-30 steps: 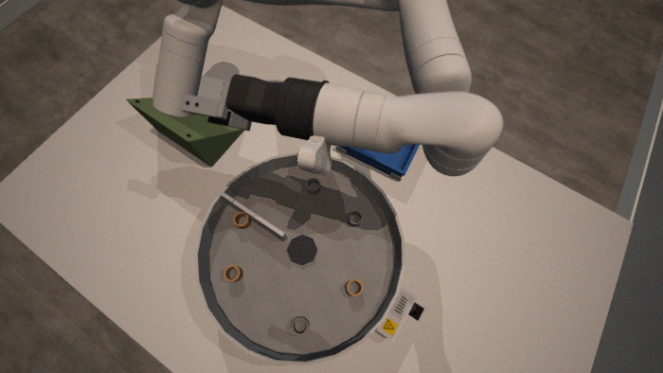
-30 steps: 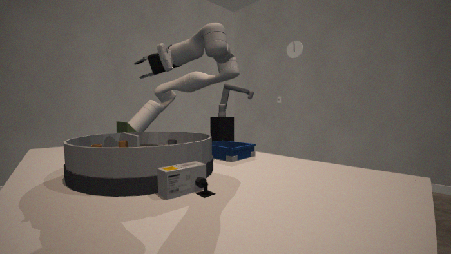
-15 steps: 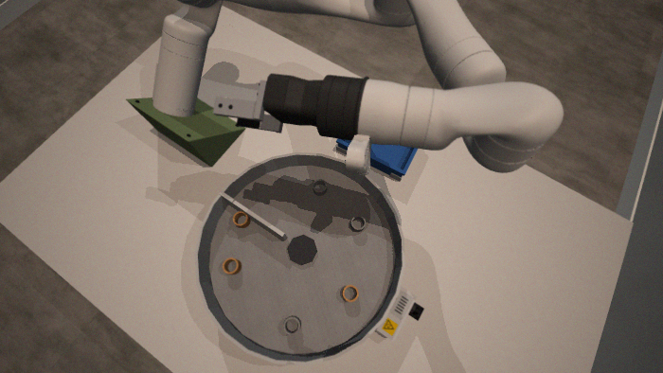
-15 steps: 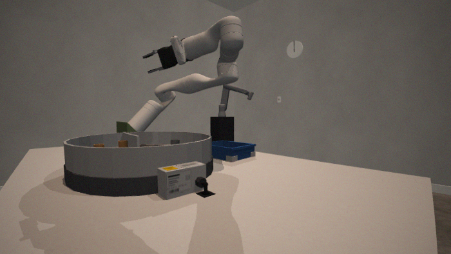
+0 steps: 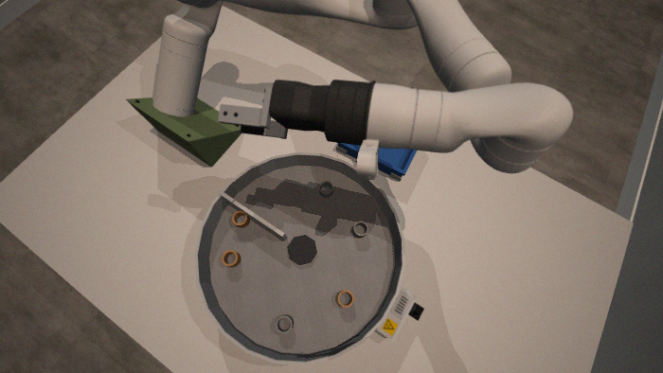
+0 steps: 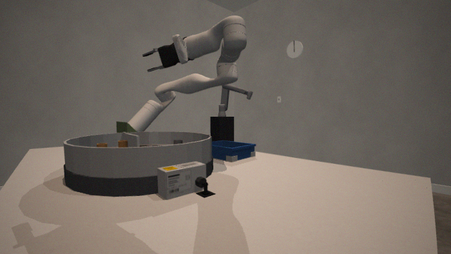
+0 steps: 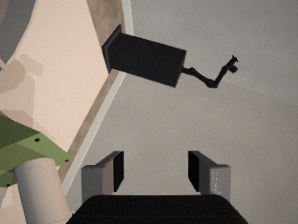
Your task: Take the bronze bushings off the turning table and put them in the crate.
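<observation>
Bronze bushings (image 5: 235, 224), orange-rimmed, hollow rings

Fingers (image 5: 241, 114) (image 6: 155, 68) higher than before, with two bronze bushings (image 5: 223, 259) and the steel bushings (image 5: 277, 324) farther clockwise on the turning table (image 5: 204, 257) (image 6: 129, 161).
</observation>
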You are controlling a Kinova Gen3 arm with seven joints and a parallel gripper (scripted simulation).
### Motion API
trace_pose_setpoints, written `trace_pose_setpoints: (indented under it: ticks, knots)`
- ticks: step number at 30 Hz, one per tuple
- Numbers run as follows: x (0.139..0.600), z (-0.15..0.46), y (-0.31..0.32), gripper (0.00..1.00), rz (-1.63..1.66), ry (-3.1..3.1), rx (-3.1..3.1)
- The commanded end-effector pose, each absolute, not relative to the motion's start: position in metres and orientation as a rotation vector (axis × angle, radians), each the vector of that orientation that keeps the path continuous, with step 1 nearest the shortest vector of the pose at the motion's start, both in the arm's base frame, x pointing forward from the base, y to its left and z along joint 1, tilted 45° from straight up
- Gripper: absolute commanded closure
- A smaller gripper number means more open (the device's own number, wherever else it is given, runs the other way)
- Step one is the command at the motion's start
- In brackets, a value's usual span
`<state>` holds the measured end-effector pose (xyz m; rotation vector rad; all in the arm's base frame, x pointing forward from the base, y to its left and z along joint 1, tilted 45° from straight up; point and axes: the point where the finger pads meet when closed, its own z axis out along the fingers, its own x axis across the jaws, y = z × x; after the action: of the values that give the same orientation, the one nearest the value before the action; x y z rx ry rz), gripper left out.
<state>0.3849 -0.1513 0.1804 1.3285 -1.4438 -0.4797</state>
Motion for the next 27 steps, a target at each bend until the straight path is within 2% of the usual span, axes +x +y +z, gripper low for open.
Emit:
trace_pose_setpoints:
  ticks: [1, 8, 9, 13, 25, 26, 27]
  knots:
    - [0.412, 0.212, -0.129, 0.0, -0.512, -1.445, 1.3]
    - [0.412, 0.212, -0.129, 0.0, -0.512, -1.445, 1.3]
    - [0.393, 0.187, -0.148, 0.0, -0.479, -1.446, 1.327]
    - [0.423, 0.212, -0.131, 0.0, -0.479, -1.446, 1.327]
    - [0.423, 0.212, -0.131, 0.0, -0.479, -1.446, 1.327]
    - [0.406, 0.187, -0.151, 0.0, -0.446, -1.447, 1.354]
    - [0.413, 0.193, -0.146, 0.0, -0.446, -1.447, 1.354]
